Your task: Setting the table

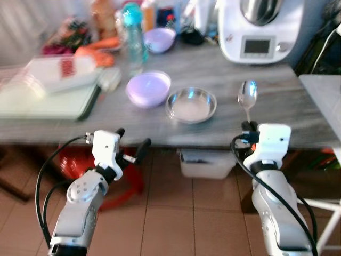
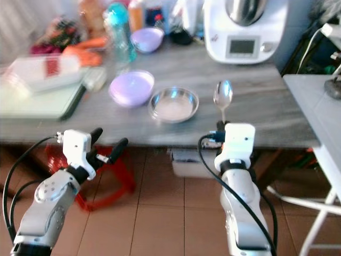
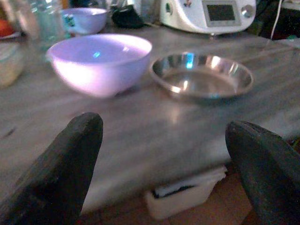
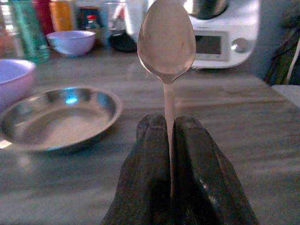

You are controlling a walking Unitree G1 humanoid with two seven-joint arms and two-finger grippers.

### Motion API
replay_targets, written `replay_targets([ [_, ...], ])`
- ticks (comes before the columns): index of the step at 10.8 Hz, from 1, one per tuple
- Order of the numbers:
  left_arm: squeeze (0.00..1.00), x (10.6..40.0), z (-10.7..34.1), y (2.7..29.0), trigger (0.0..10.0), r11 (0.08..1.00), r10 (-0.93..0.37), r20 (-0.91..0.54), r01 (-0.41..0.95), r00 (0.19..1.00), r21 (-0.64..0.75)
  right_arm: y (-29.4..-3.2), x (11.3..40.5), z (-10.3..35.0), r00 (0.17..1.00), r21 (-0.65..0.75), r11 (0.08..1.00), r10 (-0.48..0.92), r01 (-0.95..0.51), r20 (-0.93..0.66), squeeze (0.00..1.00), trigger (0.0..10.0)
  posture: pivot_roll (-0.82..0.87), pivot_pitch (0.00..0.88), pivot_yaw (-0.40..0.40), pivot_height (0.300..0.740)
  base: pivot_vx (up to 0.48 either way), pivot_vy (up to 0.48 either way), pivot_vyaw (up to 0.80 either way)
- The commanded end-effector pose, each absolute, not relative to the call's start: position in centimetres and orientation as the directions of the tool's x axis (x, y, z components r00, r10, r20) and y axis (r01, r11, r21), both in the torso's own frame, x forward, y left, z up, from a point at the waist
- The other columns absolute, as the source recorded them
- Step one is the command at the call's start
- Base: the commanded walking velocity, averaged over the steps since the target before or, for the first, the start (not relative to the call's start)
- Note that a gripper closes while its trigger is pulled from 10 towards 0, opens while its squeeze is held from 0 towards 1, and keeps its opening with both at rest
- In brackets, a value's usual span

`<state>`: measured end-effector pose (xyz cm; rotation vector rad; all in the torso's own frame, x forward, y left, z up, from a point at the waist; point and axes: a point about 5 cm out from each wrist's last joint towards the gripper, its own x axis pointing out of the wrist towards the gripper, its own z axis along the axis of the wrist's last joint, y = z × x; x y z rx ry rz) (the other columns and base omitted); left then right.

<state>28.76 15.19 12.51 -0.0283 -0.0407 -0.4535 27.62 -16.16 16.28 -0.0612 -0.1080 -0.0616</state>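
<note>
Right wrist view: the right pincer (image 4: pixel 171 136) is clamped on a spoon's (image 4: pixel 166 42) handle, bowl up, above the surface (image 1: pixel 277 101) right of the steel dish (image 1: pixel 191 104). Left pincer (image 1: pixel 132 144) gapes wide, empty, at the surface's near edge before the lilac bowl (image 1: pixel 148 88).

I'm seeing polished metal on the spoon (image 4: pixel 166 42), its bowl gleaming smoothly. The shallow dish (image 1: pixel 191 104) is looking like shiny steel, catching glints. The nearer lilac bowl (image 1: pixel 148 88) is showing a smooth, glossy plastic look. The worktop (image 1: pixel 287 101) is reading as matt grey with a streaked grain. The right tool (image 4: pixel 171 140) fingers are appearing dull black and slightly rough. The floor (image 1: pixel 176 224) tiles are looking matt.
</note>
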Motion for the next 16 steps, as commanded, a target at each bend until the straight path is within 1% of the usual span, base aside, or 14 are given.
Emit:
replay_targets([
  [1, 0.00, 28.7, 12.5, 14.7, 10.0, 0.892, -0.450, 0.042, 0.451, 0.892, -0.019, -16.6, 27.5, 16.8, 0.989, -0.059, 0.995, -0.070, 0.078, 0.133, 0.00, 10.0, -0.04, 0.111, 0.038, 0.740, 0.326, 0.000, 0.00],
  [2, 0.00, 28.7, 12.6, 14.6, 10.0, 0.892, -0.451, 0.048, 0.452, 0.891, -0.024, -16.6, 27.6, 16.8, 0.989, -0.059, 0.995, -0.071, 0.080, 0.132, 0.00, 10.0, -0.04, 0.110, 0.040, 0.740, 0.266, 0.000, 0.00],
  [4, 0.00, 28.7, 12.7, 14.7, 10.0, 0.894, -0.446, 0.054, 0.448, 0.893, -0.017, -16.5, 27.5, 16.8, 0.989, -0.060, 0.995, -0.069, 0.078, 0.131, 0.00, 10.0, -0.04, 0.111, 0.041, 0.740, 0.000, 0.000, 0.00],
  [7, 0.00, 28.3, 12.3, 16.1, 10.0, 0.894, -0.448, 0.018, 0.448, 0.894, 0.018, -16.6, 27.5, 16.8, 0.988, -0.050, 0.995, -0.084, 0.091, 0.130, 0.00, 10.0, -0.03, 0.118, 0.042, 0.740, 0.000, 0.000, 0.00],
  [8, 0.00, 28.4, 12.4, 16.1, 10.0, 0.897, -0.442, 0.015, 0.442, 0.897, 0.020, -16.5, 27.4, 16.5, 0.989, -0.036, 0.995, -0.086, 0.091, 0.117, 0.00, 10.0, -0.03, 0.118, 0.044, 0.740, 0.000, 0.000, -0.52],
  [11, 0.00, 28.5, 12.4, 15.6, 10.0, 0.890, -0.457, 0.020, 0.457, 0.889, 0.016, -16.6, 27.5, 16.7, 0.989, -0.043, 0.995, -0.085, 0.091, 0.124, 0.00, 10.0, -0.04, 0.117, 0.042, 0.740, 0.000, 0.000, -0.74],
  [15, 0.00, 28.4, 12.3, 15.4, 10.0, 0.884, -0.467, 0.015, 0.467, 0.884, 0.015, -16.5, 27.4, 16.6, 0.989, -0.047, 0.995, -0.085, 0.091, 0.123, 0.00, 10.0, -0.04, 0.113, 0.040, 0.740, 0.000, 0.000, 0.00],
  [16, 0.00, 28.4, 12.4, 15.3, 10.0, 0.869, -0.494, 0.014, 0.493, 0.870, 0.034, -16.6, 27.4, 16.6, 0.989, -0.051, 0.994, -0.087, 0.093, 0.124, 0.00, 10.0, -0.04, 0.113, 0.041, 0.740, 0.000, 0.000, 0.00],
])
